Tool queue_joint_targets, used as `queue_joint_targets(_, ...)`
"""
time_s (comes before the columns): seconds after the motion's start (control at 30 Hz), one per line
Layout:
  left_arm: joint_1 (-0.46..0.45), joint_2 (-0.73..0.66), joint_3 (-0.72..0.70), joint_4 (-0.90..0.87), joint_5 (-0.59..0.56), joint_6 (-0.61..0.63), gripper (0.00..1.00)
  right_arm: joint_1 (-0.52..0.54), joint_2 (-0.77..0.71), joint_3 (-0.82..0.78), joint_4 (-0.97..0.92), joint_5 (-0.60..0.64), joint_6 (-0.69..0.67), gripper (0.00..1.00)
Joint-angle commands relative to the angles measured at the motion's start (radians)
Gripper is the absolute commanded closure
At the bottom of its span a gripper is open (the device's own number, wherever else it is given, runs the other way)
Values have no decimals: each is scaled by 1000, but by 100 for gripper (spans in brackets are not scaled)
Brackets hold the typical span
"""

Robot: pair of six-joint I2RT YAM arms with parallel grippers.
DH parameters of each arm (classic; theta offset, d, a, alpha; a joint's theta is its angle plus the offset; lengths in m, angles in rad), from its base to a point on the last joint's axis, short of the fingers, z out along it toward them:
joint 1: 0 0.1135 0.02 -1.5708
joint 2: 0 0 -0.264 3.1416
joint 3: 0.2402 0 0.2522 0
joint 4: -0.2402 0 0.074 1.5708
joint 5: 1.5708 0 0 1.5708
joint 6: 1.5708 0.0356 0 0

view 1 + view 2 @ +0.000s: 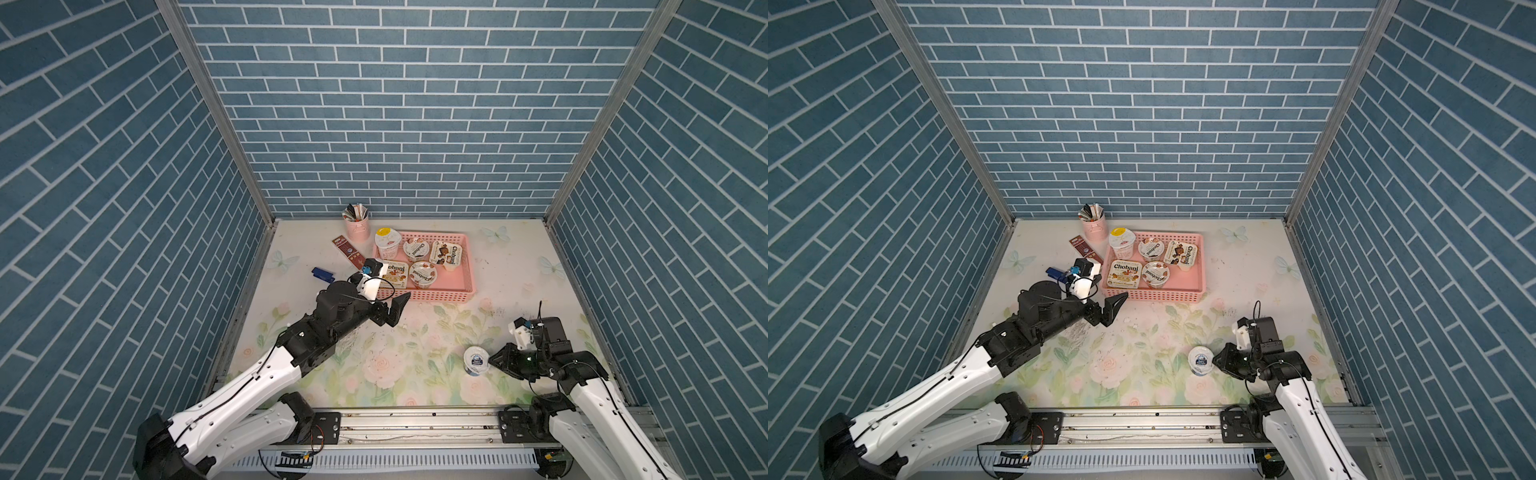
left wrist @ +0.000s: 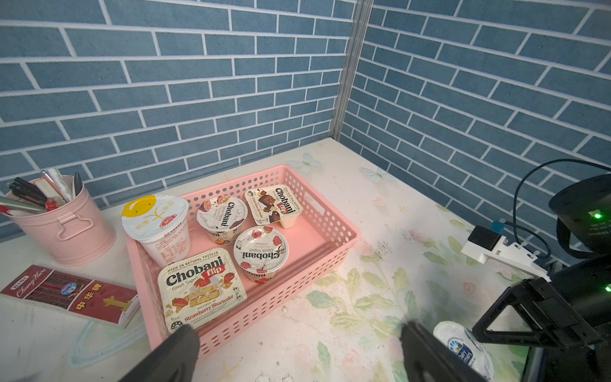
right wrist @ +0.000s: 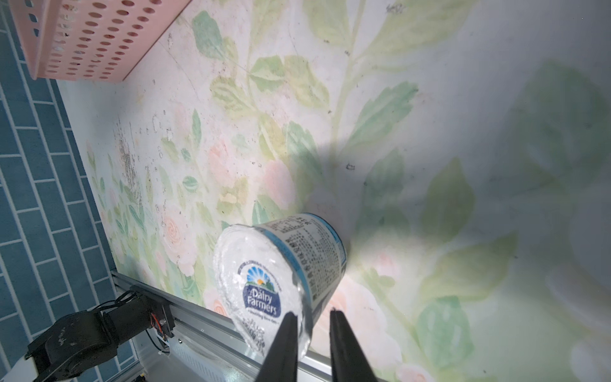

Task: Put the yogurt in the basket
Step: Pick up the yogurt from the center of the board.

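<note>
Pinching rim of Dairy Farmers yogurt cup (image 3: 284, 264) with right gripper (image 3: 312, 312), near-right on table (image 1: 519, 266), presumably to lift toward far pink basket (image 1: 436, 296). Holding left gripper (image 1: 395, 309) wide open, empty, beside basket.

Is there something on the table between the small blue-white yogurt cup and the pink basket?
No object lies on the table between the small blue-white cup and the basket. Only the open left gripper hangs by the basket's front wall, beside the direct line.
</note>
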Motion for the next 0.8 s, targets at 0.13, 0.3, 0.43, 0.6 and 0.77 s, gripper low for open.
queue_joint_targets(0.13, -7, -5, 17, -7, -10, 0, 0, -3, 18, -15, 44, -21, -26, 81)
queue_joint_targets(0.3, -6, -4, 16, -7, -10, 0, 0, -3, 27, -27, 65, -32, -23, 83)
queue_joint_targets(0.43, -6, -6, 16, -10, -12, 0, 0, -3, 28, -33, 71, -35, -22, 83)
queue_joint_targets(0.6, -6, -3, 16, -9, -13, 1, 0, -2, 31, -32, 76, -35, -19, 91)
queue_joint_targets(0.77, -6, 1, 16, -7, -13, 1, 0, -1, 35, -29, 79, -35, -20, 100)
